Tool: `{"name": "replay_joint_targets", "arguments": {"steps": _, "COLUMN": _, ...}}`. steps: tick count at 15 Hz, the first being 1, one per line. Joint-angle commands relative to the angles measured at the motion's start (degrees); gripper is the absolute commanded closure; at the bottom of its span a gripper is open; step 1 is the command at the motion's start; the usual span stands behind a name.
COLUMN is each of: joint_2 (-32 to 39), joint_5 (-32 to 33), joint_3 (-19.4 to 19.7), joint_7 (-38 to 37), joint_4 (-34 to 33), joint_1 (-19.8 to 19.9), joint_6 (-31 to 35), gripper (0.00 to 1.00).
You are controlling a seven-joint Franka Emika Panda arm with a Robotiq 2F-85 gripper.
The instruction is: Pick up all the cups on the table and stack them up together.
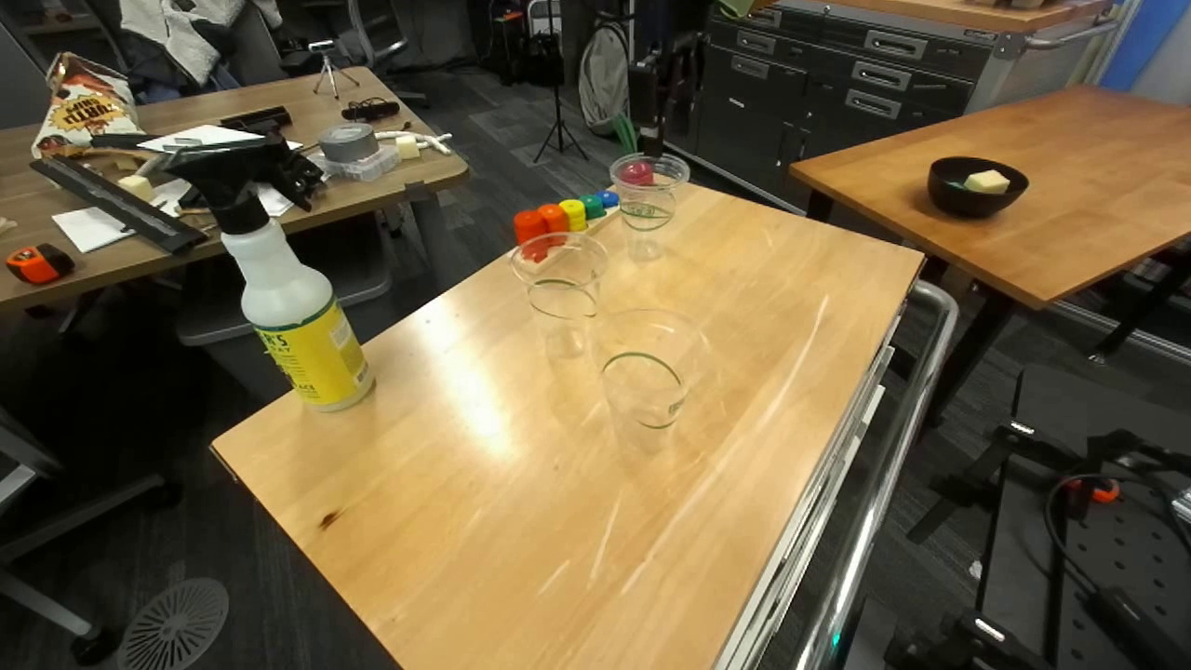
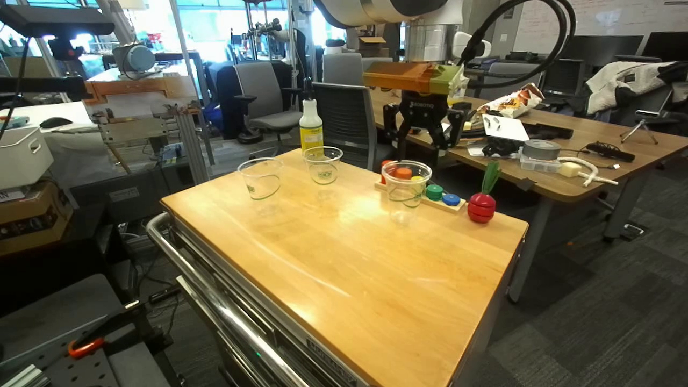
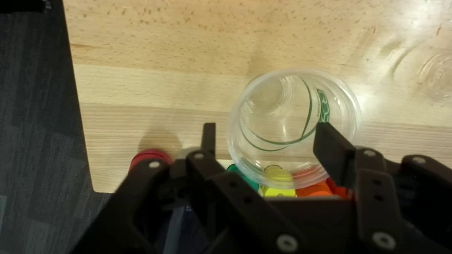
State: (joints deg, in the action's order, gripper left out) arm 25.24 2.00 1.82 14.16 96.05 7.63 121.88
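Clear plastic tumblers (image 2: 262, 180), three in sight, are standing upright and apart on the light wooden-topped table (image 1: 447, 558); whether any is hiding a nested second cannot be told. The Robotiq gripper (image 3: 265, 137) is hanging above the tumbler (image 3: 293, 130) nearest a toy radish (image 2: 481, 208), its fingers (image 3: 208, 139) spread wide and holding nothing. Principal hazard: in the wrist view the rim is looking wider than the finger gap and one finger is overlapping it, so an uncorrected descent could be striking the lip and toppling the tumbler. Hard squeezing could be buckling the wall. Obstruction: coloured cylindrical blocks (image 1: 573, 217) are lining the long edge facing the cluttered desk (image 1: 433, 167), crowding that tumbler. The radish is standing near that edge's end corner, risking a knock to the floor. Near the corner at the other end a yellow-labelled spray bottle (image 1: 312, 344) is standing; the second tumbler (image 2: 323, 169) is sitting further in, the third tumbler (image 1: 647, 386) closest to the edge with the metal handrail (image 1: 900, 437)
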Motion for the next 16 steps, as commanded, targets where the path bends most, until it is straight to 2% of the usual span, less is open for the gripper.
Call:
{"name": "replay_joint_targets", "arguments": {"steps": 1, "joint_2": -2.4, "joint_5": 1.3, "joint_3": 0.5, "joint_7": 0.0, "joint_4": 2.1, "joint_1": -0.5, "joint_6": 1.4, "gripper": 0.00}}
{"name": "replay_joint_targets", "arguments": {"steps": 16, "joint_2": 3.2, "joint_5": -1.2, "joint_3": 1.2, "joint_7": -3.1, "joint_4": -3.5, "joint_1": 0.8, "joint_6": -5.4, "gripper": 0.00}}
